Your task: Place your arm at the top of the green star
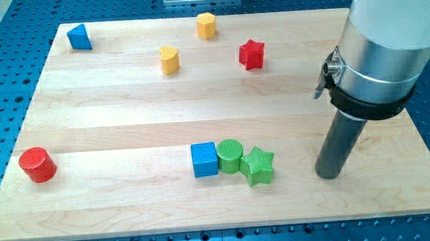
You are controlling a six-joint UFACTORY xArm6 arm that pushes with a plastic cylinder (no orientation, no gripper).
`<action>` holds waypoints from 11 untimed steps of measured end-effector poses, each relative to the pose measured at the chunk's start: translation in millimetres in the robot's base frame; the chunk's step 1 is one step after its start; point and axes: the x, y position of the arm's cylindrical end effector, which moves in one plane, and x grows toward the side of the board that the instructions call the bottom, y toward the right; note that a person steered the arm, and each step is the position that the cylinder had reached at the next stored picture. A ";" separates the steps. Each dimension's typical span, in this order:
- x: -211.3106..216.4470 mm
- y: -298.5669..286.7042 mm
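Note:
The green star point(259, 166) lies on the wooden board point(125, 111) near the view's bottom, right of centre. It touches a green cylinder point(230, 155) on its left, which touches a blue cube point(204, 159). My tip point(327, 175) rests on the board to the right of the green star, about a block's width apart from it and slightly lower. The rod hangs from the large silver and white arm at the view's right.
A red star point(251, 55) lies at the upper right of centre. Two yellow blocks point(169, 60) point(206, 24) sit near the top. A blue triangle point(80, 37) is at the top left. A red cylinder point(37, 164) stands at the left.

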 end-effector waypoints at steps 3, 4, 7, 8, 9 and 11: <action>-23.8 -1.5; -97.7 -11.0; -130.3 -77.4; -122.1 -80.9; -122.0 -81.0; -133.5 -88.9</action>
